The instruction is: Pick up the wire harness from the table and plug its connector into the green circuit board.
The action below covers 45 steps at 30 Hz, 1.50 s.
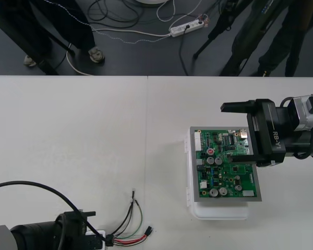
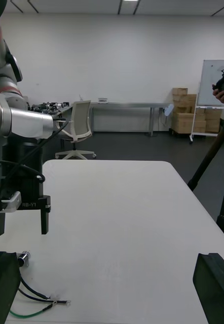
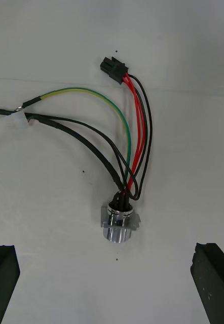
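Metal socket (image 3: 119,225) is lying before the wide left pincer (image 3: 107,248), risking rolling if nudged; right pincer (image 1: 228,132) is waiting wide.

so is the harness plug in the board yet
Out. The black plug lies loose on the table with its wires, ahead of the open left hand; the green board sits apart, at the right hand.
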Motion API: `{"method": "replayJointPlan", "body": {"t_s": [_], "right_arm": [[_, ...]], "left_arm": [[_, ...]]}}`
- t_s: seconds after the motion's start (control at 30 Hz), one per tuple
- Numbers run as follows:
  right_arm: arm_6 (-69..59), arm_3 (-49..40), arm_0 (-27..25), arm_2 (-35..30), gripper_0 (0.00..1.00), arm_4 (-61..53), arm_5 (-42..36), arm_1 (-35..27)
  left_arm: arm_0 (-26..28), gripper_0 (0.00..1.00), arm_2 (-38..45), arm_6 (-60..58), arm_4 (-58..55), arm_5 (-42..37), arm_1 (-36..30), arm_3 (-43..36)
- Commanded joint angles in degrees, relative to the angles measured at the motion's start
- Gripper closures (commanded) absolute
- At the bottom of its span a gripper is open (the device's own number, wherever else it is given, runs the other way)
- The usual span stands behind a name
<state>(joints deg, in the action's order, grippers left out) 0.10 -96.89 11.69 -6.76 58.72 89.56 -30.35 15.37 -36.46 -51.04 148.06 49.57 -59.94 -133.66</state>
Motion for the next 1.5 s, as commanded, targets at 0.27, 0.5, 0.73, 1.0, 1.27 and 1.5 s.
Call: {"method": "replayJointPlan", "body": {"t_s": [0.27,0.5,0.73,1.0,1.27,1.5], "right_arm": [[1.7,0.4,1.2,-0.1,0.0,-0.2,0.4,1.9],[1.5,0.5,1.4,-0.8,0.0,-0.3,0.4,1.9],[1.4,0.5,1.4,-1.0,0.0,-0.2,0.4,1.9],[1.4,0.5,1.4,-1.1,0.0,-0.2,0.4,1.9],[1.2,0.4,1.4,-1.1,0.0,-0.2,0.4,1.9],[1.1,0.5,1.4,-1.2,0.0,-0.3,0.4,1.9]], "left_arm": [[-6.0,0.0,-4.8,1.7,2.0,-2.6,6.7,6.7],[-6.1,0.0,-5.9,2.3,3.6,-2.6,6.4,6.9],[-6.1,0.0,-6.0,4.5,5.5,-2.6,5.8,7.5],[-7.7,0.0,-7.3,6.3,6.3,-2.5,6.1,9.6],[-10.0,0.0,-9.5,7.0,6.3,-2.6,6.8,11.4],[-11.0,0.0,-10.3,8.3,6.3,-2.6,7.5,13.7]]}}
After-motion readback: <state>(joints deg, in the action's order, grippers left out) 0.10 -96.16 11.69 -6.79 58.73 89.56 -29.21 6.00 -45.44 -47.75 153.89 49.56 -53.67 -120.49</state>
